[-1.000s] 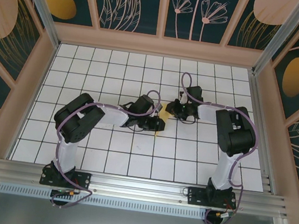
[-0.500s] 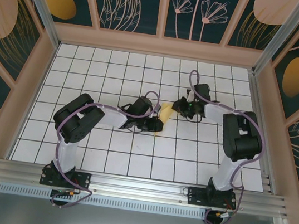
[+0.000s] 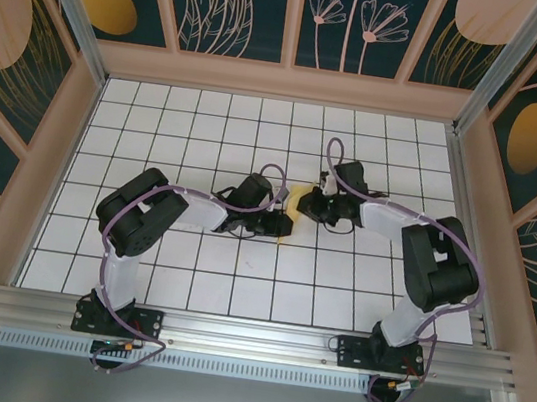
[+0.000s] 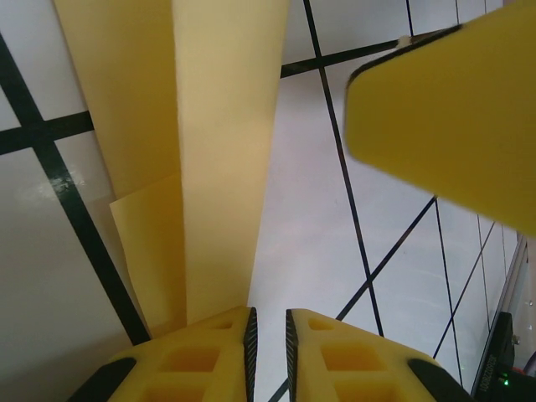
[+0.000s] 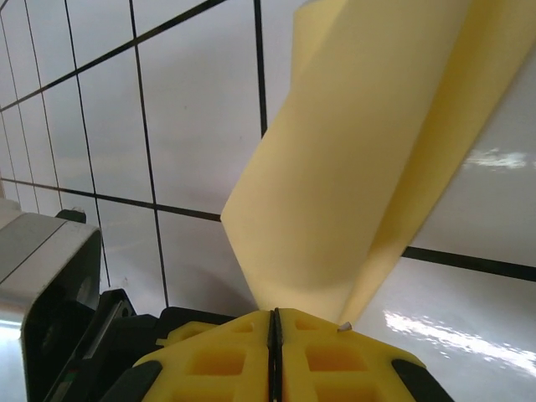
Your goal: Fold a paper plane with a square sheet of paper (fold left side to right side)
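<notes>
Enclosed robot test cell, laboratory type. Walled by wood-framed leaf-print panels (image 3: pixel 242 5), floored with a white gridded tabletop (image 3: pixel 210 121), edged by an aluminium mounting rail (image 3: pixel 248 338).

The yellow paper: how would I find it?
Look at the white table with black grid lines, near its middle, where the left end effector and the right end effector almost meet. Right there is the sheet of paper, folded narrow. It is thin and pale yellow, unlike the white tiles and dark end effectors around it.

Left arm (image 3: pixel 140 212) and right arm (image 3: pixel 430 250): black joints, white links, lilac cables (image 3: pixel 248 201). Yellow fingers (image 4: pixel 205 360) with moulded pockets.
</notes>
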{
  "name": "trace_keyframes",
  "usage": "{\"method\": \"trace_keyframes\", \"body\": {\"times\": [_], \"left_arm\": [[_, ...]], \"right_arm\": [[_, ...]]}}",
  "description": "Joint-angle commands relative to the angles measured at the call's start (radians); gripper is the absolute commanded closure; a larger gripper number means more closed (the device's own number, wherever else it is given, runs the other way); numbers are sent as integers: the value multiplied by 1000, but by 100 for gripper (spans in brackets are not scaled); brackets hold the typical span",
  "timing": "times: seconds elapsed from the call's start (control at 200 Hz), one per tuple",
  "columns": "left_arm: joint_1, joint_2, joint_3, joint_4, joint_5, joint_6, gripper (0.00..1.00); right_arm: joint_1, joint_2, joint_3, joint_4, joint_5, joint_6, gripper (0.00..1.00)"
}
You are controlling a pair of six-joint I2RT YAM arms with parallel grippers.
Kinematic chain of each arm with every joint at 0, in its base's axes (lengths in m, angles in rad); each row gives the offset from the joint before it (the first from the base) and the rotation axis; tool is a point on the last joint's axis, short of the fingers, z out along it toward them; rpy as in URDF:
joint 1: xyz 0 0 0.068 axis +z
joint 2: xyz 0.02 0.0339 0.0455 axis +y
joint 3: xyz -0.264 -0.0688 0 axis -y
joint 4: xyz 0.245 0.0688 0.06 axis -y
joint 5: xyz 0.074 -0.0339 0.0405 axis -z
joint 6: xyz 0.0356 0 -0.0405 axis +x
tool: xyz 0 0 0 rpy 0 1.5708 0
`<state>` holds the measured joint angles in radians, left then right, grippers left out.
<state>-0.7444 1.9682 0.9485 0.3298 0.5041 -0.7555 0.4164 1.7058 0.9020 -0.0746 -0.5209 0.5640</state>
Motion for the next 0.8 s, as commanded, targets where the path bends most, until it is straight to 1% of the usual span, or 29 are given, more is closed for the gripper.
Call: {"method": "trace_keyframes", "body": {"times": [0.0,0.23,0.45,0.796], "left_arm": [[-6,27,-34,-97,5,1,80],[-7,30,-33,-100,5,1,80],[-9,29,-31,-103,1,0,80],[-10,30,-30,-109,2,4,80]], "right_arm": [[16,33,2,40,-11,22,87],[27,49,-2,74,-28,31,87],[41,96,24,74,-20,40,87],[46,135,60,-23,98,-2,87]]}}
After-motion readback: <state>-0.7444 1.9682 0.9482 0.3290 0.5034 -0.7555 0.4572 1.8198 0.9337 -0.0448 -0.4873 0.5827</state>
